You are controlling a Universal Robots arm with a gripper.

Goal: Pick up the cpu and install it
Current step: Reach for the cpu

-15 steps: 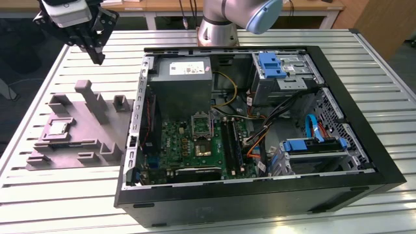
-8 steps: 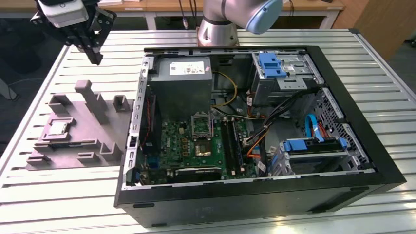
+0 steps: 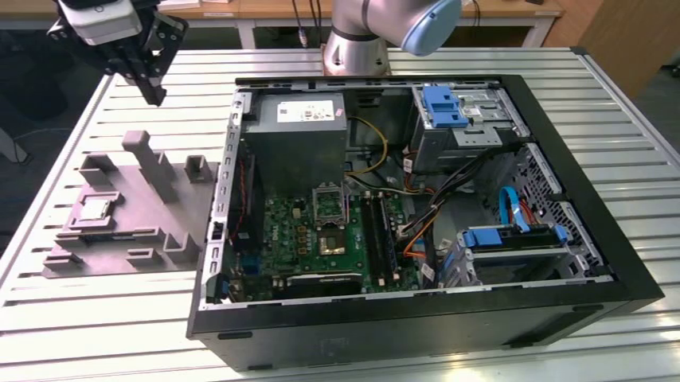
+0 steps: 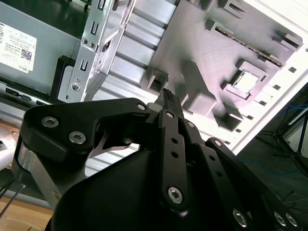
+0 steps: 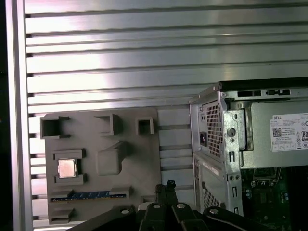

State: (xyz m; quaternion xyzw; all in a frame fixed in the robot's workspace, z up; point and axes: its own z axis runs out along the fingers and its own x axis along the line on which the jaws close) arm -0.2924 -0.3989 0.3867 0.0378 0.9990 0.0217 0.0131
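The cpu [image 3: 94, 209] is a small silvery square with a pale rim, lying flat in a recess of the grey holder plate [image 3: 159, 199] at the exterior view's left. Both wrist views show the cpu [image 5: 67, 168] [image 4: 245, 82] in that recess. My gripper [image 3: 156, 95] hangs high above the table, beyond the plate's far edge and well clear of the cpu. Its black fingers meet at the tips with nothing between them, as seen on the gripper [image 4: 167, 96] [image 5: 169, 184] in both wrist views.
An open computer case [image 3: 595, 239] lies right of the plate, with a green motherboard [image 3: 308, 239], an empty metal socket frame [image 3: 330, 205], a power supply [image 3: 302, 135] and blue drive brackets [image 3: 444, 107]. The holder plate has upright posts [image 3: 143, 151]. The slatted metal table [image 3: 107, 318] extends around them.
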